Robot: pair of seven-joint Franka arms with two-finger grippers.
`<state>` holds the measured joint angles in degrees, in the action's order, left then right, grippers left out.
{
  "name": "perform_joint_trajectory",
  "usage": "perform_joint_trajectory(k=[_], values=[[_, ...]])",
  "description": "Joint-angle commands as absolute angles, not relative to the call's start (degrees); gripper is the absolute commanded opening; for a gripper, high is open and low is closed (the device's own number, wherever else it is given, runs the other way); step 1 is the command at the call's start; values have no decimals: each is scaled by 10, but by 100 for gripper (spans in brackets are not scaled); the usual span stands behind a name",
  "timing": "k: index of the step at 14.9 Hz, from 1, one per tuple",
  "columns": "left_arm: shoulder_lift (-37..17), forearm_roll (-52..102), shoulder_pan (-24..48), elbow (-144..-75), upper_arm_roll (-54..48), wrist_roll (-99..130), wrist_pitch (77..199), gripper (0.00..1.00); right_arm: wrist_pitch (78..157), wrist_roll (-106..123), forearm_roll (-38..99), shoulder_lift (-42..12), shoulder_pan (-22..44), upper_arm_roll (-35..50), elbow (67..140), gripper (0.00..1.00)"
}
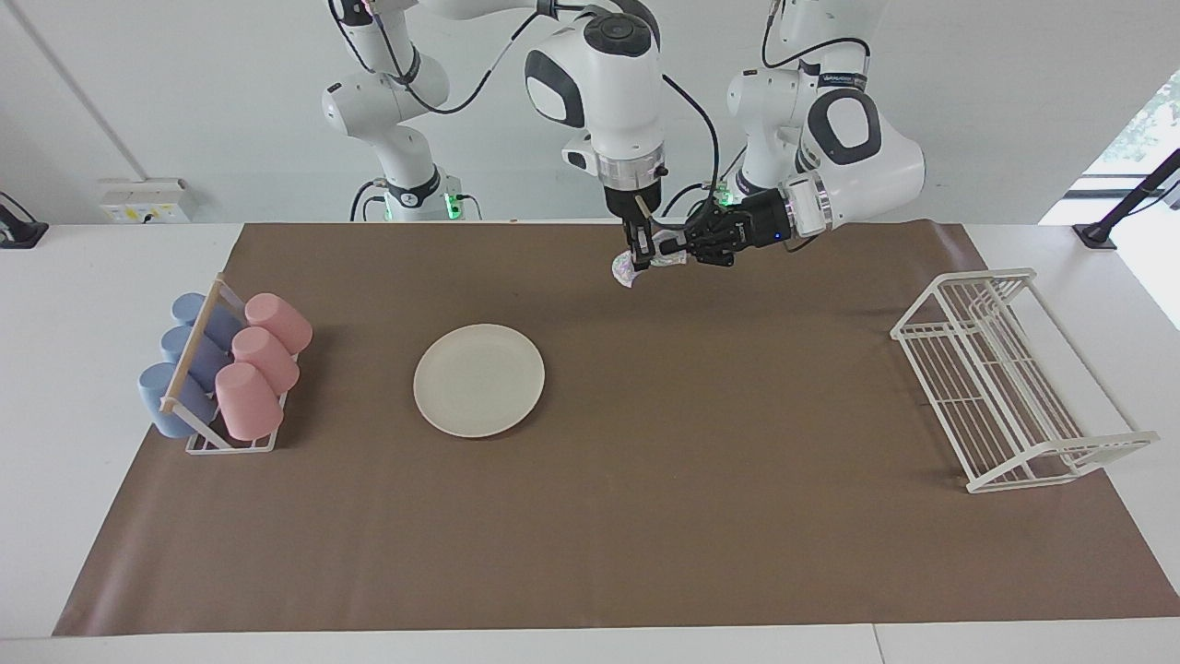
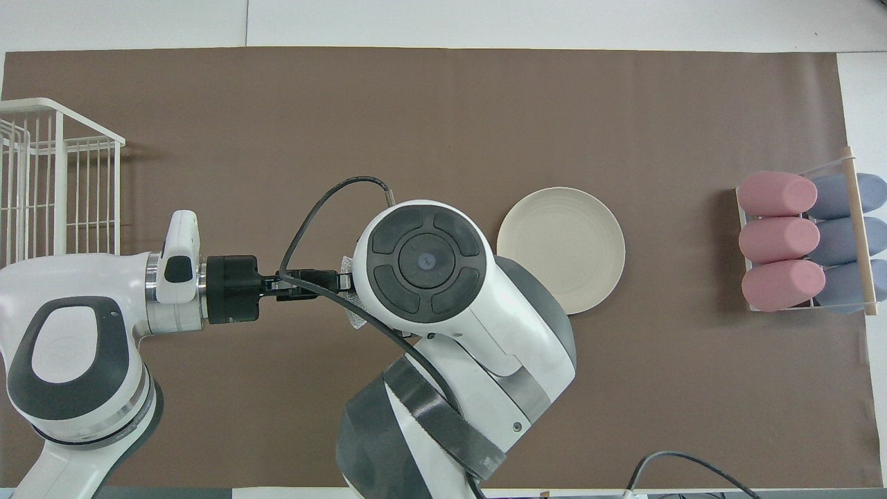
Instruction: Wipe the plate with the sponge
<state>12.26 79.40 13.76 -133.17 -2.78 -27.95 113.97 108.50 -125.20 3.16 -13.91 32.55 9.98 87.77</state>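
Right gripper upper centre of facing view, pointing down, fingers pinched on sponge, held in air over brown mat. Left gripper horizontal, closed on same sponge from its side. Plate flat on mat, centre-left in facing view, well apart from both grippers. Cup rack at frame left, white wire rack at frame right.

You are not getting any readable text, label, brand, number or sign anywhere in these views.
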Motion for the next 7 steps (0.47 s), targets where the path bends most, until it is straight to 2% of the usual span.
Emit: perform_joint_trajectory(k=[1, 4, 6, 7], values=[[139, 802, 138, -1351, -22, -276, 1138, 0, 1085, -1258, 25, -145, 317, 106, 866, 0], [139, 802, 136, -1351, -22, -272, 1137, 0, 1087, -1251, 26, -145, 317, 106, 866, 0], [140, 802, 135, -1351, -21, -270, 1136, 0, 1090, -1238, 25, -142, 320, 106, 874, 100], [140, 802, 135, -1351, -21, -268, 1136, 0, 1090, -1241, 27, -142, 319, 106, 875, 100]])
